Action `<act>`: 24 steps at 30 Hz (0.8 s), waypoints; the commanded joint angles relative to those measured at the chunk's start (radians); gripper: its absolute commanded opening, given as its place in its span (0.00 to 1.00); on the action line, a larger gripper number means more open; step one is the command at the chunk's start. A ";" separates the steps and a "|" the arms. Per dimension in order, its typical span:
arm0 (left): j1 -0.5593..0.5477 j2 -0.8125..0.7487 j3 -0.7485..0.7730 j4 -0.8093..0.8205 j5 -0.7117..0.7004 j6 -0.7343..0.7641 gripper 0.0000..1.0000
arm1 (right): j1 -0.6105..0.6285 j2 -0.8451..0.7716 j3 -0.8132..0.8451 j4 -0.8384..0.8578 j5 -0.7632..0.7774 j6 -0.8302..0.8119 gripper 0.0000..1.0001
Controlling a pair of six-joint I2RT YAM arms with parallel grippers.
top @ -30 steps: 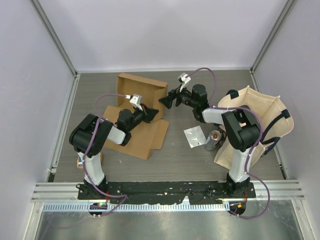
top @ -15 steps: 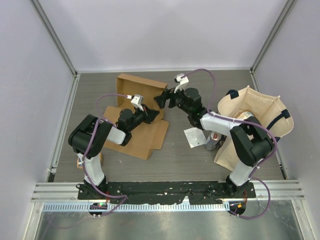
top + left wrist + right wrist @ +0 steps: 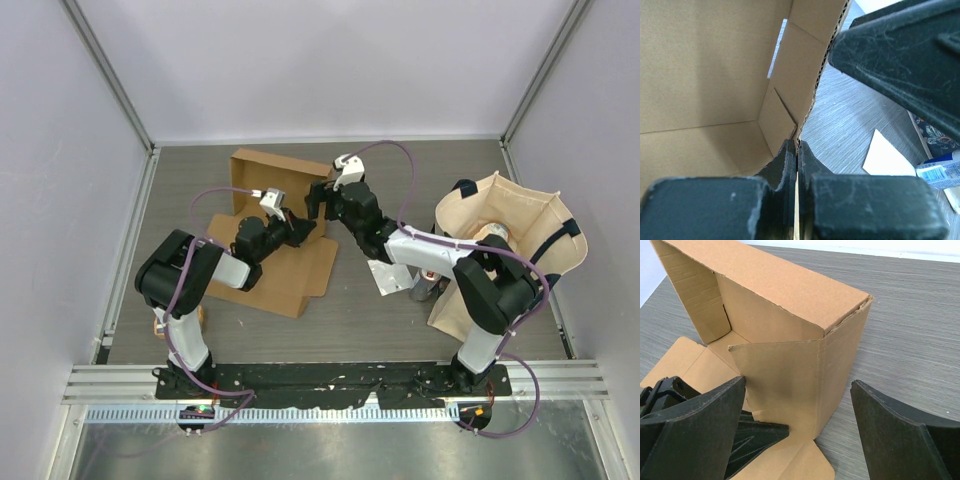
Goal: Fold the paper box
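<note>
The box (image 3: 285, 275) stands half-raised. The right gripper (image 3: 797, 385) has just swung in, and the box's upright corner now sits between its spread jaws. The left gripper (image 3: 797, 150) stays pinched on the wall edge directly ahead of it, so the wall looks steadied for folding that corner.

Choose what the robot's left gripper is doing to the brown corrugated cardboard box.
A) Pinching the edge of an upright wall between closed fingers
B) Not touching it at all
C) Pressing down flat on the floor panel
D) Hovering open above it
A: in the left wrist view the left gripper is shut, with a wall edge of the brown corrugated cardboard box clamped between its fingers.
</note>
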 commanded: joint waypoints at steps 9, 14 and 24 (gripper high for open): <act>-0.001 -0.015 -0.005 -0.109 -0.013 0.012 0.01 | 0.023 0.003 -0.016 0.133 -0.033 -0.117 0.91; -0.001 -0.018 -0.005 -0.118 -0.013 0.012 0.01 | 0.023 -0.001 -0.038 0.208 -0.100 -0.097 0.93; -0.003 -0.025 -0.005 -0.123 -0.019 0.012 0.01 | 0.040 0.015 0.022 0.127 0.054 -0.037 0.92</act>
